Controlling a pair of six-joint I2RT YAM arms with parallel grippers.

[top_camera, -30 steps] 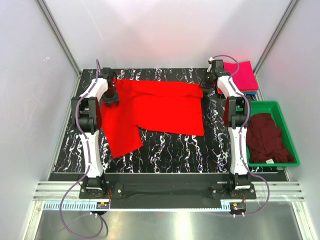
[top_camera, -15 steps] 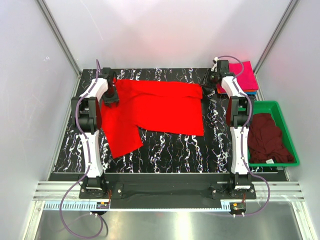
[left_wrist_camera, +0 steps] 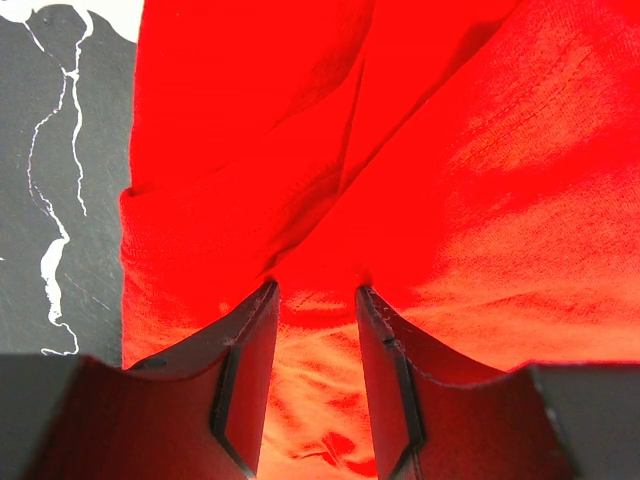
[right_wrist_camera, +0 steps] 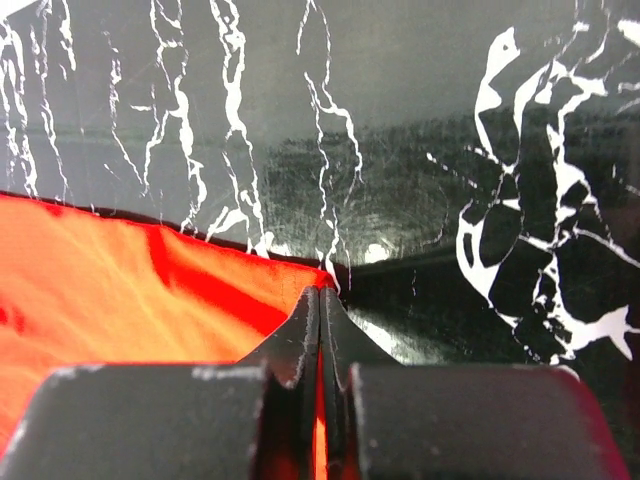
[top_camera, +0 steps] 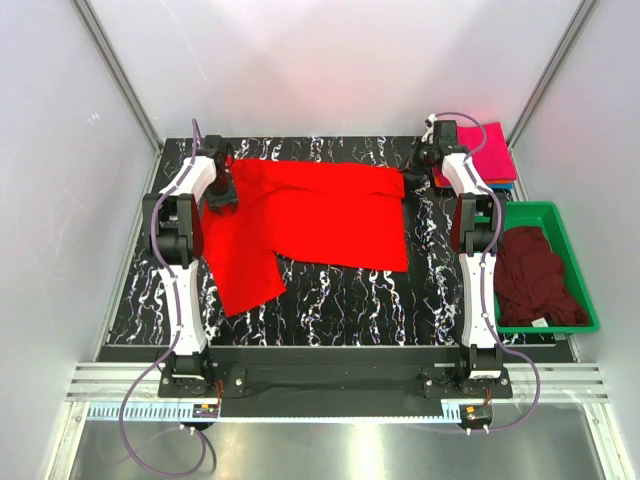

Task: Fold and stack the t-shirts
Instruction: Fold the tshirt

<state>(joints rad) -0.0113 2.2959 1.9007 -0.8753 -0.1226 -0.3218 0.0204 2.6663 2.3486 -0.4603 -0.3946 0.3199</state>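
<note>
**Right gripper** (right_wrist_camera: 320,300): the fingers are pressed together on the far right corner of the red t-shirt (right_wrist_camera: 130,290), and a sliver of red shows between them. Beyond the fingertips lies bare marbled table (right_wrist_camera: 400,100).

**Left gripper** (left_wrist_camera: 315,290): the fingers stand part-way apart at the shirt's far left corner. Red cloth fills the gap between them and creases run out from their tips. Whether they clamp the cloth or only press on it cannot be told.

**Between the two pairs of fingers:** the red t-shirt lies flat with its far side folded over toward the bases. It spreads from the fingers toward the arm bases, with one flap reaching nearest the bases below the left fingers.

**Right of the right fingers:** the magenta-pink t-shirt (top_camera: 490,150) lies just beside them as a flat folded rectangle at the table's far corner. A thin blue edge shows under its near side; what that is cannot be told.

**Container:** the green bin (top_camera: 578,262) stands right of the right fingers and nearer the bases. It holds only the dark maroon t-shirt (top_camera: 535,275), crumpled in a heap.

**Progress (judged):**
- Several shirts are folded and stacked.
- The red one has its first fold laid over along its far edge.
- The maroon one is untouched in the bin.
- Two folds and the stacking on the pink shirt remain, so the task is more than half done.
</note>
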